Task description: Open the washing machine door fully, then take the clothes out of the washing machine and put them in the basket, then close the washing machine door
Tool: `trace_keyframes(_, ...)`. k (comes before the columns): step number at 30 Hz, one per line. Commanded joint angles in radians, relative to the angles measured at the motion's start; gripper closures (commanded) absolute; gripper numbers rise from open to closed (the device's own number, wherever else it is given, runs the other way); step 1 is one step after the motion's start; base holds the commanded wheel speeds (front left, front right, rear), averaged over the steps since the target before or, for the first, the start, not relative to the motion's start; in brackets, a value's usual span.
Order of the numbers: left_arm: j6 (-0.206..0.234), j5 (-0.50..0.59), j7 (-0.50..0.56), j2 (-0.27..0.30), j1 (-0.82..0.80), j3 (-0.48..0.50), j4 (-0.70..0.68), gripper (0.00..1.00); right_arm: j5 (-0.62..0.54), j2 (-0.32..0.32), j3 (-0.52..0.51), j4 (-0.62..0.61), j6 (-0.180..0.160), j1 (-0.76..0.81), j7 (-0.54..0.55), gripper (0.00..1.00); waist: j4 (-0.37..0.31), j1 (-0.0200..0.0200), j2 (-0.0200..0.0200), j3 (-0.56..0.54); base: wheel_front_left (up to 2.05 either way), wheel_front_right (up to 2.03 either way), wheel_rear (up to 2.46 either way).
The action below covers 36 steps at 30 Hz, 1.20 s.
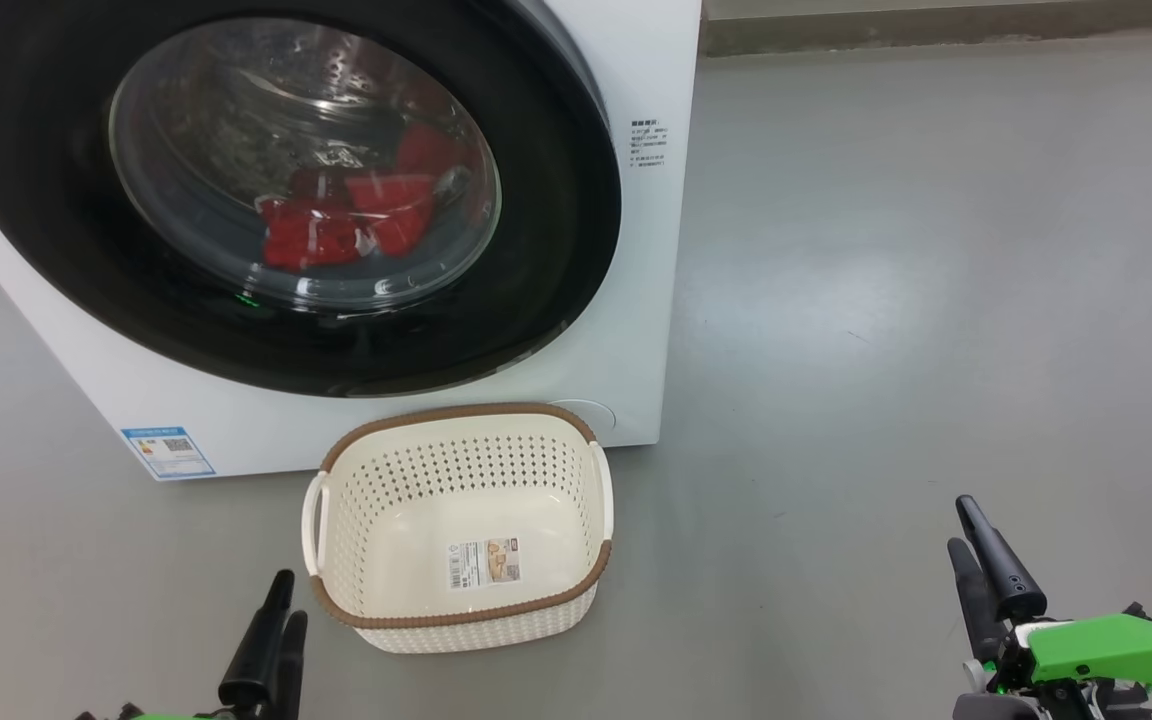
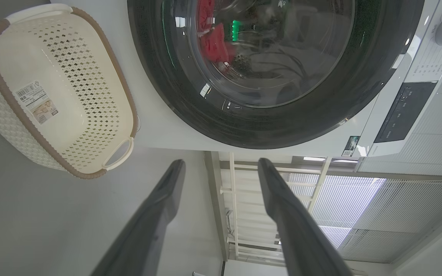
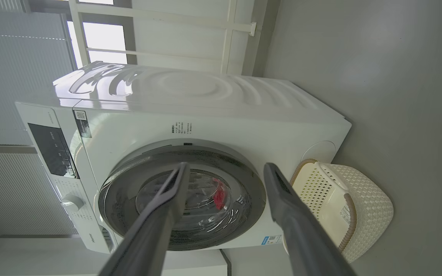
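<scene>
One basket (image 1: 456, 411) between left tool (image 1: 288, 598), right tool (image 1: 961, 523).

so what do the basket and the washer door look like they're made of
The basket looks like moulded plastic, matte cream, given its punched holes. The washing machine door has a glossy black rim, probably plastic, and a clear, bulging, reflective centre, likely glass.

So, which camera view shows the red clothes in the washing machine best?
The head view: the clothes lie large and near behind the washing machine door. The left wrist view catches part of them at its top edge; the right wrist view, a small distant red spot.
</scene>
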Motion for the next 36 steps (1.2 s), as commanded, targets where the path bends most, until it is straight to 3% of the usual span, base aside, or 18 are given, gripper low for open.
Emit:
trace_keyframes(1,-0.002,0.009,-0.011,0.011,-0.046,0.0,-0.019,0.0,-0.01,-0.013,0.009,-0.021,0.0,-0.052,-0.009,0.0,0.0,-0.0001,0.0,0.0,0.0,0.0,0.0)
trace_keyframes(17,-0.002,0.173,-0.064,0.023,-0.104,-0.03,-0.004,0.0,-0.139,-0.016,0.047,0.01,0.0,-0.112,-0.053,0.0,-0.002,-0.0001,0.0,0.01,0.0,0.0,0.0)
trace_keyframes(36,0.006,0.48,-0.121,0.012,-0.168,-0.035,0.016,0.0,-0.447,-0.016,0.077,0.035,0.0,-0.179,-0.111,0.0,-0.005,-0.0001,0.0,0.019,0.0,0.0,0.0)
